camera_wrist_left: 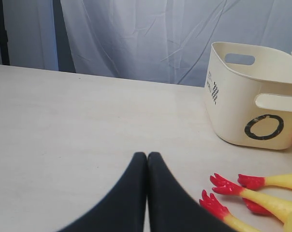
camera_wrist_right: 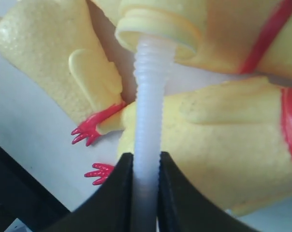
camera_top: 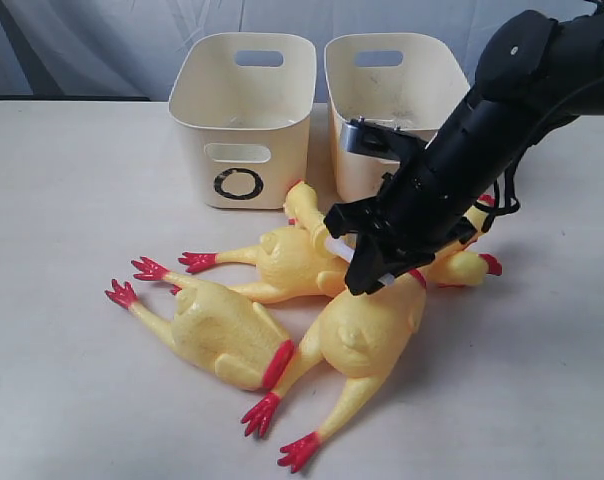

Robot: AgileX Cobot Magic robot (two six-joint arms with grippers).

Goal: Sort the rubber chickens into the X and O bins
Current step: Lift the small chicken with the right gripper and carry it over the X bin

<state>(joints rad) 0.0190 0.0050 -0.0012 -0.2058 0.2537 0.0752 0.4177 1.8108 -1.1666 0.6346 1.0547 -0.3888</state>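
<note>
The O bin [camera_top: 242,120] stands at the back, and a matching cream bin [camera_top: 382,85] stands to its right with its mark hidden by my right arm. In front lie a headless chicken body [camera_top: 222,335] and two whole chickens [camera_top: 367,325] [camera_top: 287,262]. My right gripper [camera_top: 348,250] is shut on the white ribbed tube [camera_wrist_right: 148,96] that sticks out of the small yellow neck piece [camera_top: 304,212], just above the pile. My left gripper [camera_wrist_left: 147,155] is shut and empty over bare table, left of several red feet [camera_wrist_left: 223,186] and the O bin [camera_wrist_left: 252,96].
The bins stand side by side at the table's far edge, before a pale curtain [camera_wrist_left: 136,34]. One whole chicken's head [camera_top: 474,265] pokes out to the right from under my right arm. The left gripper does not show in the exterior view.
</note>
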